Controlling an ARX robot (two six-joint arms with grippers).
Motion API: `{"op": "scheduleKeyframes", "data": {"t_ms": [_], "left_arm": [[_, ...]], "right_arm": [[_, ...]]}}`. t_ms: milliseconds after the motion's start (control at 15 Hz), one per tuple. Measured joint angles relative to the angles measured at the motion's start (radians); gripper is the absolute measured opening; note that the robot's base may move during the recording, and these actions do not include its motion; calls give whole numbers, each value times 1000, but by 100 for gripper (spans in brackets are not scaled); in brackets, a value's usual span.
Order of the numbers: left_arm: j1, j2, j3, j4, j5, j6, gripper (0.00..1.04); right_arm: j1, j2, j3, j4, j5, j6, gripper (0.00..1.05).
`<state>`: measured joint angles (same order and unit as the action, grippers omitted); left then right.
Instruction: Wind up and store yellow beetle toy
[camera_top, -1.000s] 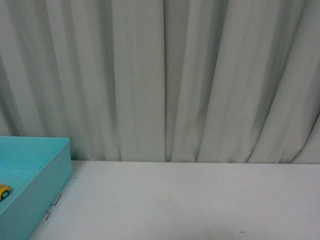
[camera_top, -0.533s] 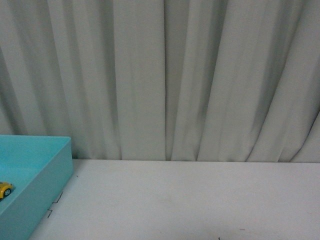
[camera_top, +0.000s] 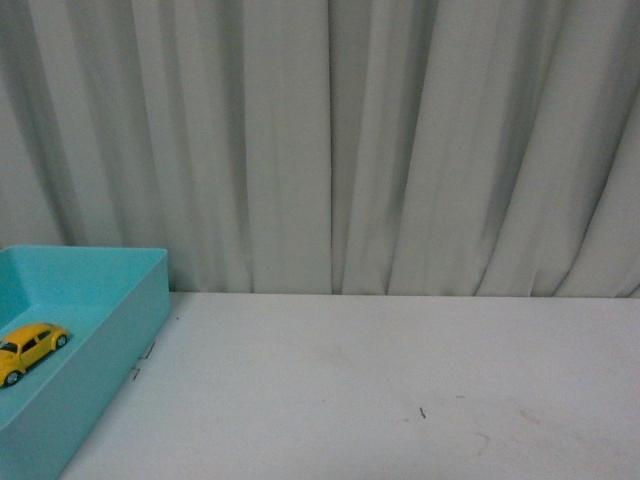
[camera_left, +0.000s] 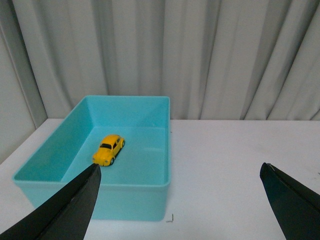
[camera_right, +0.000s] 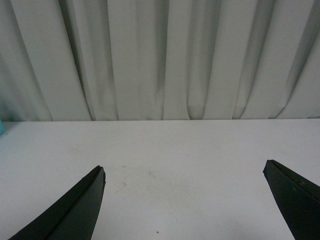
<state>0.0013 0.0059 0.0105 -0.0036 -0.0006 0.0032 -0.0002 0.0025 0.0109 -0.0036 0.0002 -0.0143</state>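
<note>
The yellow beetle toy (camera_left: 109, 149) sits on its wheels inside the turquoise bin (camera_left: 167, 150) at the left edge of the white worktop (camera_top: 380, 380), free of any grip, so storing looks done. The left gripper (camera_left: 181, 205) hangs back from the bin with its claw spread wide and empty. The right gripper (camera_right: 185, 202) is likewise spread over bare worktop, holding nothing. Both likely stand clear because no further handling is needed. A grey curtain (camera_top: 330, 150) lines the far edge.

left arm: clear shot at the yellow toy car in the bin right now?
Probably yes. The left gripper is open and empty, looking down into the open-topped teal bin. The yellow toy car sits alone on the bin floor, away from the walls, with nothing over it. Only the near wall has to be cleared.
</note>
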Motion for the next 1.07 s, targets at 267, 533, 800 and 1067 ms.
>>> {"op": "scheduleKeyframes", "data": {"t_ms": [267, 533, 800, 1067], "left_arm": [[0, 0, 0, 1, 0, 0, 98], [0, 0, 0, 0, 0, 0, 98], [0, 0, 0, 0, 0, 0, 98], [0, 0, 0, 0, 0, 0, 98]], "right_arm": [[0, 1, 0, 1, 0, 0, 98], [0, 0, 0, 0, 0, 0, 98], [0, 0, 0, 0, 0, 0, 98], [0, 0, 0, 0, 0, 0, 98]]}}
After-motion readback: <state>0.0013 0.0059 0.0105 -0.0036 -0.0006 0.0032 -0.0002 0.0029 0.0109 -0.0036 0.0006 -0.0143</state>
